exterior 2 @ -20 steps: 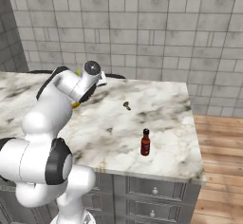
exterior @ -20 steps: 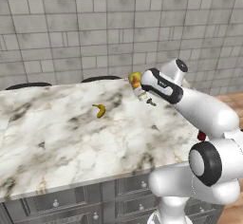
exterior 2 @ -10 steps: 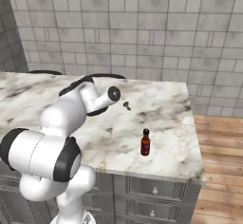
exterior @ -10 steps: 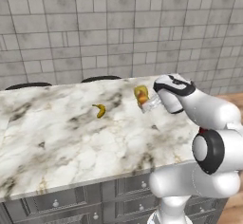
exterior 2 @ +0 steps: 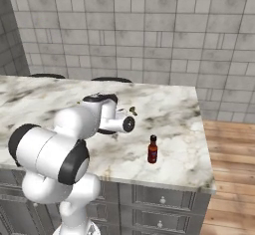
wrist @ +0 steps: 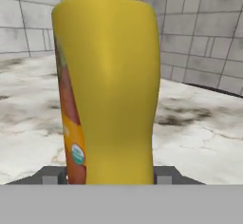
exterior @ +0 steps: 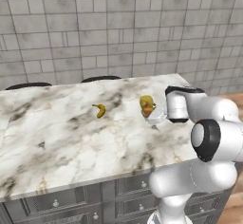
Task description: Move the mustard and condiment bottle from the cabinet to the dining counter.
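Note:
The mustard (exterior: 146,104), a squat yellow bottle with a red-orange label, hangs tilted low over the dining counter (exterior: 57,142) near its right end, and my gripper (exterior: 151,114) is shut on it. Seen from the hand, the mustard (wrist: 109,90) stands close between the two fingertips (wrist: 51,177). Whether its base touches the marble I cannot tell. The condiment bottle (exterior 2: 153,149), slim and dark red-brown, stands upright on the dining counter (exterior 2: 184,129) close to the front edge, to the right of my arm. The cabinet is out of view.
A small yellow banana (exterior: 99,110) lies on the marble left of the mustard. A grey tiled wall (exterior: 118,28) runs behind the island, and grey drawers (exterior 2: 164,199) sit below it. Wooden floor (exterior 2: 231,149) shows past the right end.
My arm has carried the mustard down and nearer across the island, from above its far edge to low over the marble. The condiment bottle and the banana have stayed put.

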Controlling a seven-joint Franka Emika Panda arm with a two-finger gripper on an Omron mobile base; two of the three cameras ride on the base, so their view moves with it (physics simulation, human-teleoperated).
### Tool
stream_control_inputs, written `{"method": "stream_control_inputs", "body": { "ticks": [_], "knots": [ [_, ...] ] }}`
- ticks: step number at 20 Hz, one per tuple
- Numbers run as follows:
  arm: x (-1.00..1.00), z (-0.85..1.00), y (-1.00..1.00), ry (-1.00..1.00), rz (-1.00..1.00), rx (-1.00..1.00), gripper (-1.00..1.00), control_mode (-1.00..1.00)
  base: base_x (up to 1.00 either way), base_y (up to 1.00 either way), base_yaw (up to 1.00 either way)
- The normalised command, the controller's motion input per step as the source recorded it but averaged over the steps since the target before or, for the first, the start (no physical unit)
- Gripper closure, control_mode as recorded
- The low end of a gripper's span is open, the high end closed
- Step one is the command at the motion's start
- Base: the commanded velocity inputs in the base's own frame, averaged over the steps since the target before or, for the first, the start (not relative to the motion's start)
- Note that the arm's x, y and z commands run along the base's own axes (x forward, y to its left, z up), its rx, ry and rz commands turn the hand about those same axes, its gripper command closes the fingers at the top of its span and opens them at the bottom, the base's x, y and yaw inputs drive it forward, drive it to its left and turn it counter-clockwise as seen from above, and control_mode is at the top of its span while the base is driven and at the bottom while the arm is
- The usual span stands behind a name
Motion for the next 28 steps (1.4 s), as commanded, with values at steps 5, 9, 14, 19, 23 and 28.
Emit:
{"method": "stream_control_inputs", "body": {
  "ticks": [5, 9, 14, 19, 23, 28],
  "knots": [
    [-0.06, -0.16, -0.02, -0.34, 0.0, 0.0, 1.0, -1.0, 0.0, 0.0, 0.0],
    [-0.11, -0.23, 0.0, -0.27, 0.0, 0.0, 1.0, -1.0, 0.0, 0.0, 0.0],
    [0.0, -0.06, 0.0, -0.04, 0.0, 0.0, 1.0, -1.0, 0.0, 0.0, 0.0],
    [0.0, -0.09, -0.01, 0.09, 0.0, 0.0, 1.0, -1.0, 0.0, 0.0, 0.0],
    [0.01, -0.06, 0.0, 0.12, 0.0, 0.0, 1.0, -1.0, 0.0, 0.0, 0.0],
    [0.05, -0.13, 0.0, 0.09, 0.0, 0.0, 1.0, -1.0, 0.0, 0.0, 0.0]
  ]
}}
